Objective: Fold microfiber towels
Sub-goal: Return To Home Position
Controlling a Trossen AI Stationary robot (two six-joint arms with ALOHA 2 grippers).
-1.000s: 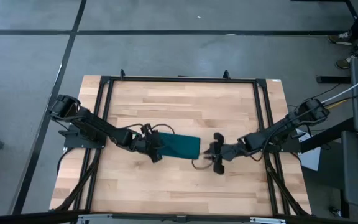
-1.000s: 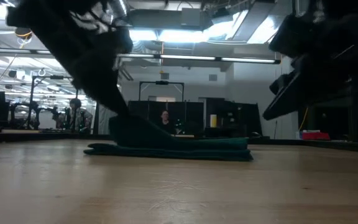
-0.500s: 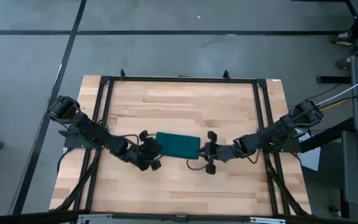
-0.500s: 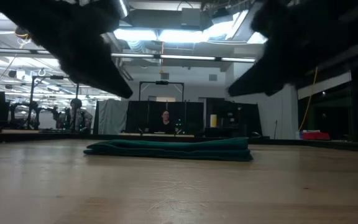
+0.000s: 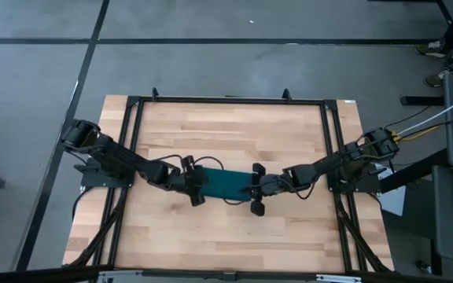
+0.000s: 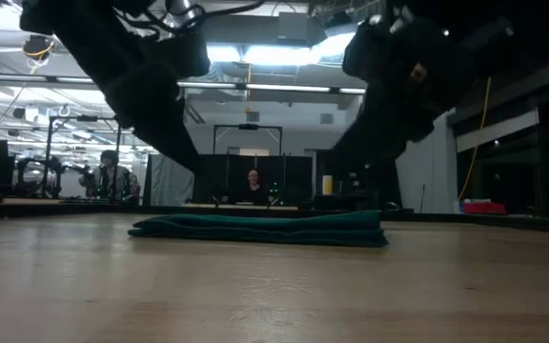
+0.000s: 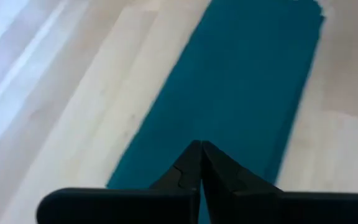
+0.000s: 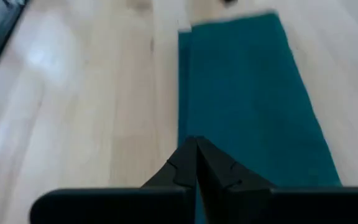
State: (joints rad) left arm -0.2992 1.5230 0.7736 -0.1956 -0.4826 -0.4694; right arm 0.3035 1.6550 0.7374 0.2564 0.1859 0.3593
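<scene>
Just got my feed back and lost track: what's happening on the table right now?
The dark teal microfiber towel lies folded into a flat, narrow rectangle near the middle of the wooden table. Neither arm holds it. The left hand is over the towel's left end and the right hand over its right end, both with fingers shut and nothing between them. The folding looks done, and both arms reach in over the towel.

Dark teal towel [image 5: 223, 185]: folded to a narrow, compact rectangle, lying flat near the middle of the worktop [image 5: 234, 134]. At table level I see stacked layers, edges roughly aligned, one end slightly thicker.
</scene>
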